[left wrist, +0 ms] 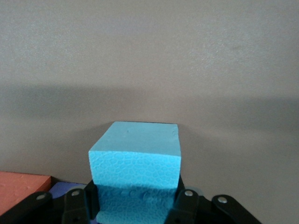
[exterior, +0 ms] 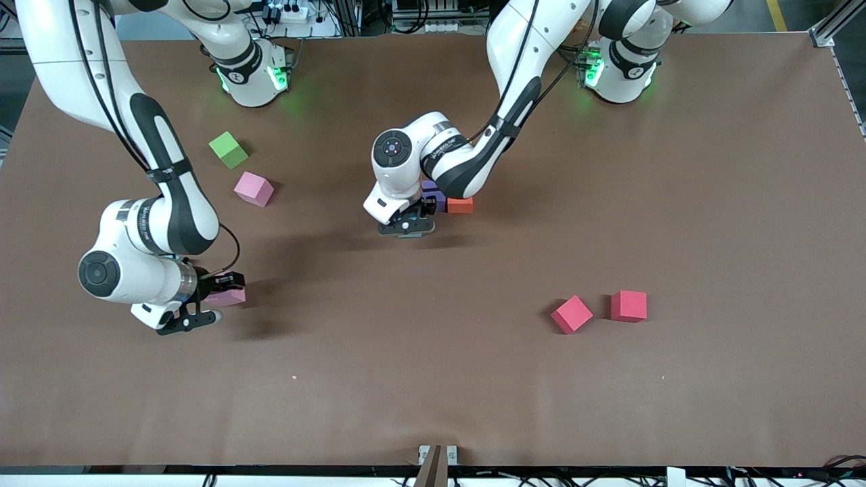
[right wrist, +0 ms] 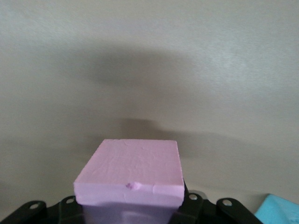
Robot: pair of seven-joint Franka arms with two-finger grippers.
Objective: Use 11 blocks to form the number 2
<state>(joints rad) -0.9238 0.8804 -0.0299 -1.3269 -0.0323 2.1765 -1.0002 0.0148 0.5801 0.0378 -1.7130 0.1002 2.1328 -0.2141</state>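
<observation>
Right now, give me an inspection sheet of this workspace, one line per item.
Surface: brown table, flat, a few pale specks.
Job's things: purple cube and orange cube touching mid-table; loose pink cube; two red cubes toward the left arm's end.
Also for the job: green cube beside the loose pink cube.
Grippers: left gripper shut on light blue cube, next to the purple and orange cubes; right gripper shut on pink cube at the right arm's end.
Cables: black cables run along both arms.
Surroundings: power strip and wiring past the bases.
</observation>
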